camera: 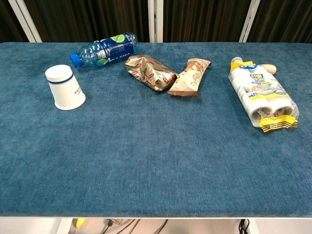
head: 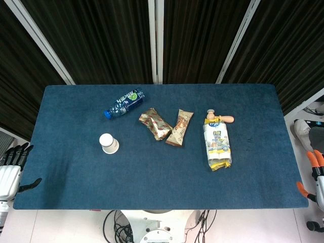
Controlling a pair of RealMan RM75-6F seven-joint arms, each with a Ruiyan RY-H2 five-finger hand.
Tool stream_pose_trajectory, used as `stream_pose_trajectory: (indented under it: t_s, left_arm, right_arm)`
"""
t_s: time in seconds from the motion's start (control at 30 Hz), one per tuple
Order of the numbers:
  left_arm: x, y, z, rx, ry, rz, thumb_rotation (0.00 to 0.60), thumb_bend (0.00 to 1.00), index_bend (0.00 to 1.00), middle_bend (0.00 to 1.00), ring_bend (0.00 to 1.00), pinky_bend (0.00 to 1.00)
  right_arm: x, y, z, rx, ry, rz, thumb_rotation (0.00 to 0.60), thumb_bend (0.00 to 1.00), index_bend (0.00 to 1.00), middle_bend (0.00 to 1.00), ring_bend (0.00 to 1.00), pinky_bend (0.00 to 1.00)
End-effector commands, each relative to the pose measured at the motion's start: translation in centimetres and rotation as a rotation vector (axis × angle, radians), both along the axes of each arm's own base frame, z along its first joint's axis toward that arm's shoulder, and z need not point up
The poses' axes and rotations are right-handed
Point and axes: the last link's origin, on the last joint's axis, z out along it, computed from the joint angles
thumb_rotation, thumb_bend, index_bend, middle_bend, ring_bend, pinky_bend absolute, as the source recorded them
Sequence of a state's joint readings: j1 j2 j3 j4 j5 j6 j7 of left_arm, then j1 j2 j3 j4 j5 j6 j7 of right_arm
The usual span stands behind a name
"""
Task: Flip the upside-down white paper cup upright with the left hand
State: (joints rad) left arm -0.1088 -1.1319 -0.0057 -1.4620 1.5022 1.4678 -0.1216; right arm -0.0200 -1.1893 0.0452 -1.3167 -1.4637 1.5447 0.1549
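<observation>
Blue felt table point(head: 152, 172) is filling most of both views, backed by dark slatted panels. Lying on it, largest first: a clear pack point(head: 218, 144) of white rolls with a yellow end is stretching lengthwise on the right side, its far end touching a small wooden item point(head: 221, 119) whose nature I cannot tell. A bottle point(head: 124, 103) with a blue cap and blue label is lying on its side toward the far left, cap pointing left. Two wrappers are sitting mid-table, near each other: a gold one point(head: 155, 124) on the left, angled, and a tan one point(head: 180, 127) just right of it, their near ends almost meeting. White cup point(head: 109, 143) is standing mouth-down on the left half of the table, base up, nearer the robot than the bottle and left of the gold wrapper, apart from both; the chest view is showing a thin dark band below its base and small print on its wall. Left hand point(head: 11, 169) is hanging off the table's left edge, well apart from the cup, dark fingers spread and grasping nothing. Right hand point(head: 316, 174) is showing only partly at the right edge, beside the table's near corner, orange fingertips visible; how it is set I cannot tell.
</observation>
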Motion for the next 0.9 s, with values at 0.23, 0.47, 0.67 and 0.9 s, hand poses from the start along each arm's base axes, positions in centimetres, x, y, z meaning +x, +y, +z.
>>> stream_pose_trajectory:
  t_s: [0.23, 0.47, 0.67, 0.9]
  left_arm:
    - [0.4, -0.2, 0.1, -0.002, -0.021, -0.031, 0.600, 0.15, 0.03, 0.00, 0.00, 0.00]
    - [0.8, -0.2, -0.1, -0.026, -0.014, -0.036, 0.600, 0.15, 0.03, 0.00, 0.00, 0.00]
    - [3.8, 1.6, -0.1, -0.092, 0.055, -0.126, 0.600, 0.15, 0.03, 0.00, 0.00, 0.00]
    - [14.2, 7.4, -2.0, -0.250, 0.268, -0.312, 0.600, 0.15, 0.03, 0.00, 0.00, 0.00]
  right_arm:
    - [0.3, 0.0, 0.3, 0.001, -0.006, 0.003, 0.600, 0.24, 0.00, 0.00, 0.00, 0.00]
    - [0.5, 0.0, 0.6, -0.001, -0.012, 0.014, 0.600, 0.23, 0.00, 0.00, 0.00, 0.00]
    - [0.6, -0.1, 0.7, -0.001, -0.013, 0.012, 0.600, 0.23, 0.00, 0.00, 0.00, 0.00]
    - [1.3, -0.1, 1.1, -0.019, -0.024, 0.025, 0.600, 0.23, 0.00, 0.00, 0.00, 0.00]
